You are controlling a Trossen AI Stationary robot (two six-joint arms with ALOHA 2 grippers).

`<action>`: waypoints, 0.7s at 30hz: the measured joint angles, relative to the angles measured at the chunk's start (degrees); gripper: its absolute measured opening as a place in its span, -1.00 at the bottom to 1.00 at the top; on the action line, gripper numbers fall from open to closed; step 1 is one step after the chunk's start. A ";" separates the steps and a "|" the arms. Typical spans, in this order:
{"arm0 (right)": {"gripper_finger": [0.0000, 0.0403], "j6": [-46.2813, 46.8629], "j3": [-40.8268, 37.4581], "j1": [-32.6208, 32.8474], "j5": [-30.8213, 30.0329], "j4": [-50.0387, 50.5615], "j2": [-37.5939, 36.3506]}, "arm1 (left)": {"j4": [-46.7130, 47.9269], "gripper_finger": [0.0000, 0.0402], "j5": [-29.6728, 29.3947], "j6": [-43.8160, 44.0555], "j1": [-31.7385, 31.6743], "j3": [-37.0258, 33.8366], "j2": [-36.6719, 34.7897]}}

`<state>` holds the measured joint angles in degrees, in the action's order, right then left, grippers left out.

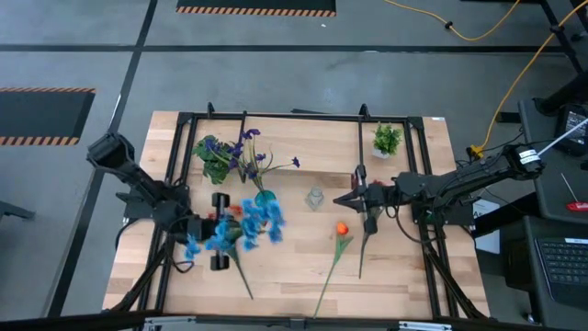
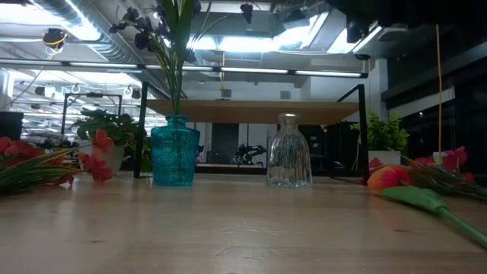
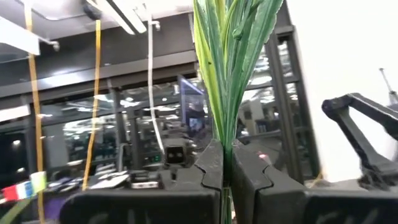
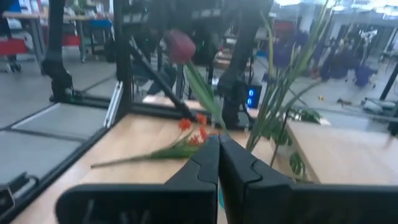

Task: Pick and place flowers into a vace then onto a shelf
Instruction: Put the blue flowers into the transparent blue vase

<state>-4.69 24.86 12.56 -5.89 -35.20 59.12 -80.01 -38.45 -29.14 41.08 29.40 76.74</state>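
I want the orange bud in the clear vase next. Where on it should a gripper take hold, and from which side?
Grip the orange bud on its bare green stem, around mid-length below the leaf, coming straight down from above. The stem lies flat on the table, slanting from the bud toward the front edge, so set the fingers across it. The bloom looks too soft to pinch. The right gripper, shut, is nearest.

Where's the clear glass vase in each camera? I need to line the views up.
High view: clear glass vase mid-table, between the two arms.
Low view: glass vase standing just right of centre.
Left wrist view: not in it.
Right wrist view: not visible.
Shared landmark: the blue vase with purple flowers, immediately left of it in both.
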 joint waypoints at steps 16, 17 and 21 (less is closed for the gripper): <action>-0.56 -1.90 0.00 0.17 6.64 -14.11 8.45 | -0.30 -0.98 7.29 1.97 -9.55 12.16 13.29; -0.51 -2.32 0.05 0.15 6.62 -14.89 9.08 | -0.40 -0.98 7.31 2.62 -10.25 12.50 13.82; -0.33 -3.13 2.87 0.17 6.62 -14.76 11.33 | -0.49 -0.98 8.04 5.34 -12.81 13.20 15.22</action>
<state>-7.81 27.73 12.73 0.73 -49.96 70.45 -80.50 -30.41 -23.80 28.27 42.60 91.96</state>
